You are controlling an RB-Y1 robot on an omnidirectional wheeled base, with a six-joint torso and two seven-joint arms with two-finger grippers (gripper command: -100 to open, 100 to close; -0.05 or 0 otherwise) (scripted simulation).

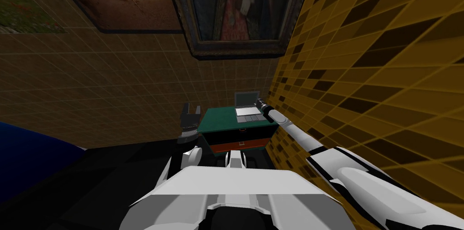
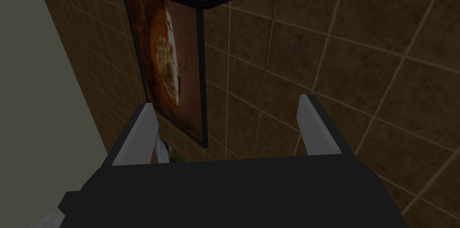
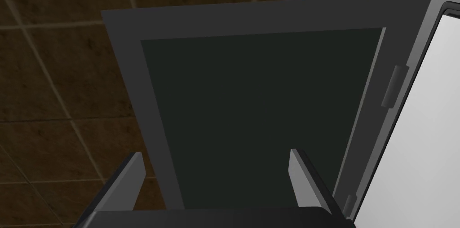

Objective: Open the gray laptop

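A small cabinet with a green top stands in the corner where the brown tiled wall meets the yellow patterned wall. It has a black drawer front above a red-brown one. The cabinet below these drawers is hidden.

The gray laptop sits on the far right corner of that top, close to both walls. It is open, with the lid standing roughly upright behind a pale keyboard deck. Close up, the lid is a dark gray frame around a flat, near-black screen. A small gray hinge joins it to the light gray base. The base is cut off at the picture's edge, and no keys can be made out on it.

The right arm reaches along the yellow wall to the laptop's right side. The right gripper faces the screen, its two fingers apart and gripping nothing. The top edge of the lid runs down just inside one finger. Whether either finger touches the lid cannot be told.

The left gripper is raised beside the cabinet's left edge, fingers spread and empty.
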